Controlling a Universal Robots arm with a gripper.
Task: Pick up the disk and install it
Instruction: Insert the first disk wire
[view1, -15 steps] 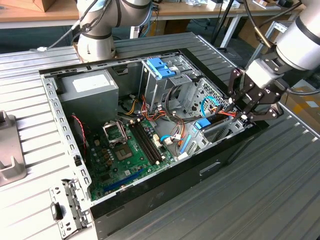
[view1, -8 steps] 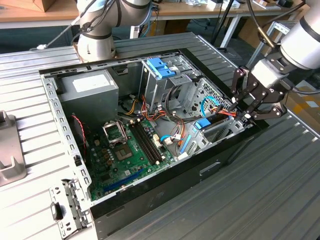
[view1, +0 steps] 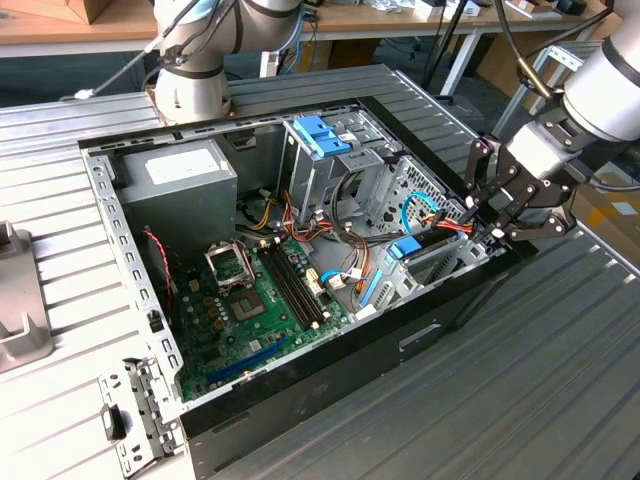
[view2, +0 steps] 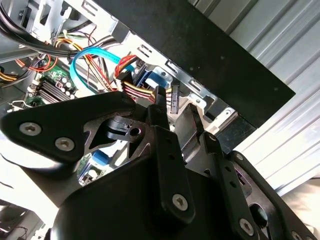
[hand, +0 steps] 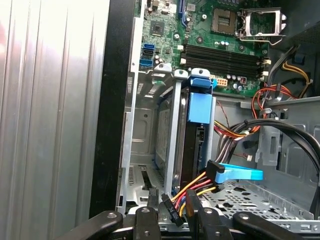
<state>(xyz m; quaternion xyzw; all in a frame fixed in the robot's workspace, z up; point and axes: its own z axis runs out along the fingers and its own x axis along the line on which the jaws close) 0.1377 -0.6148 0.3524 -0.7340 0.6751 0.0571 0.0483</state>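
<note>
**Hovering at the drive bay**

Hanging over the case's edge at the exterior view's right, the gripper (view1: 497, 222) is seen with its fingers (hand: 151, 199) parted, clasping nothing. Just beside them, the power connector (hand: 171, 210) is found. The disk (hand: 189, 145), seemingly seated upright in the drive cage (hand: 171, 150), is marked by its blue bracket (hand: 200, 106). Beyond lies the motherboard (view1: 260, 310).

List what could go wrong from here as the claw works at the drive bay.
1. The claw sits right at the power plug and its coloured wires; a slip could snag or pull them.
2. The blue cable lies close beside the claw and could get caught.
3. The disk stands in a narrow bay; a skewed push might jam it against the metal rails.
</note>
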